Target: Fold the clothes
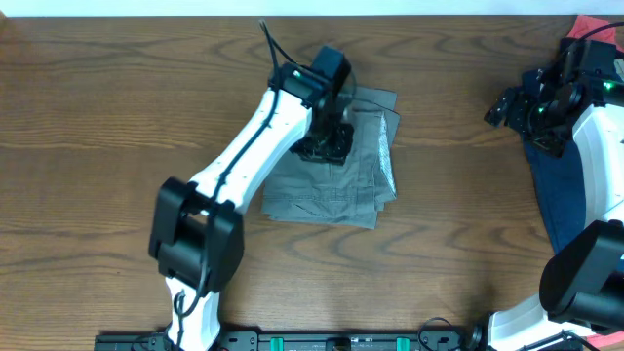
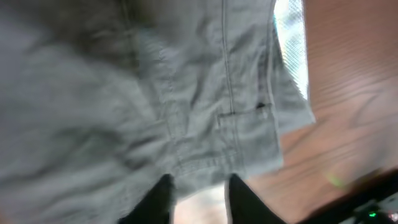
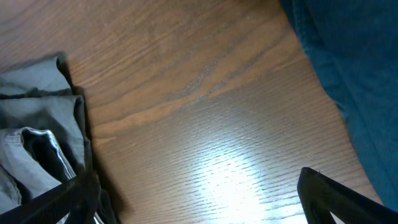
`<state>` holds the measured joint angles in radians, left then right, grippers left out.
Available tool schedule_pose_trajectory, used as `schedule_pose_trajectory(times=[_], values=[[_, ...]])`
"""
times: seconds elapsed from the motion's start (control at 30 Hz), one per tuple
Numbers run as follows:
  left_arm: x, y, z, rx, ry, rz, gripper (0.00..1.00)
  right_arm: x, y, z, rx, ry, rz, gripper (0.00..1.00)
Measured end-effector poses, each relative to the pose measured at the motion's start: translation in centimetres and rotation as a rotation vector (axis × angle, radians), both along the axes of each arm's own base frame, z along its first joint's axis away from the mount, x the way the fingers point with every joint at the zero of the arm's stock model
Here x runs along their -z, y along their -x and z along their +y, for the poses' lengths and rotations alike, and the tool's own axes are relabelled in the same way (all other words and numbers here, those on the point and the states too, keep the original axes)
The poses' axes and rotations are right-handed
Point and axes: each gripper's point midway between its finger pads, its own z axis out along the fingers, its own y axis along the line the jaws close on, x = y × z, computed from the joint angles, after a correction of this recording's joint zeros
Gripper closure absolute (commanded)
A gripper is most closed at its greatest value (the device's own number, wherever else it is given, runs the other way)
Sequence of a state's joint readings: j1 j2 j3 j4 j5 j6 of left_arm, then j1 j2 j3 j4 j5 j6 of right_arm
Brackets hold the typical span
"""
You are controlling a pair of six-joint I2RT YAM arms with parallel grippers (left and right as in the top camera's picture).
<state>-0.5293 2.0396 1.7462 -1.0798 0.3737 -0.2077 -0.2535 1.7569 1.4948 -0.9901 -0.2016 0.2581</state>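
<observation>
- Your left gripper (image 1: 328, 144) is above the folded grey cotton garment (image 1: 359, 187), jaws slightly apart at its hem.
- Your right gripper (image 3: 193, 182) hangs wide open beside the dark blue denim garment (image 3: 351, 56).

Mid-grey folded garment (image 1: 336, 171) at the table's centre, with matching grey stitched seams and a paler, whitish lining along one edge. Warm brown table (image 1: 97, 117), streaked all over with darker wood grain, with a pale patch of glare in the right wrist view. Deep blue garment (image 1: 551, 190) at the right edge. White shells with black joints on the left arm (image 1: 249, 146) and right arm (image 1: 600, 156), each with small green lights. All-black left gripper (image 1: 327, 144). Pinkish-red scrap (image 1: 597, 23) in the far right corner.
</observation>
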Motion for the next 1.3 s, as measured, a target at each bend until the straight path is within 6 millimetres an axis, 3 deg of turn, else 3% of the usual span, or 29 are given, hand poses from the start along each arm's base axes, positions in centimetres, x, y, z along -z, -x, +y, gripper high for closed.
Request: schedule_pose_trajectory(times=[0.1,0.23,0.6,0.93,1.07,1.13,1.3], values=[[2.5,0.3,-0.9,0.008,0.044,0.028,0.91,0.0,0.0,0.0,0.000,0.000,0.000,0.01],[4.6,1.0,-2.5,0.035,0.115,0.036,0.91,0.0,0.0,0.0,0.000,0.000,0.000,0.01],[7.7,6.9,-8.0,0.179,0.198,0.064,0.93,0.0,0.0,0.0,0.000,0.000,0.000,0.01],[9.1,10.3,-7.5,0.172,0.128,0.153,0.94,0.0,0.0,0.0,0.000,0.000,0.001,0.01],[7.9,10.8,-7.1,0.172,0.107,0.180,0.94,0.0,0.0,0.0,0.000,0.000,0.001,0.01],[6.0,10.0,-7.4,0.179,0.124,0.124,0.94,0.0,0.0,0.0,0.000,0.000,0.000,0.01],[-2.9,4.9,-8.0,0.157,0.192,-0.243,0.94,0.0,0.0,0.0,0.000,0.000,0.000,0.01]])
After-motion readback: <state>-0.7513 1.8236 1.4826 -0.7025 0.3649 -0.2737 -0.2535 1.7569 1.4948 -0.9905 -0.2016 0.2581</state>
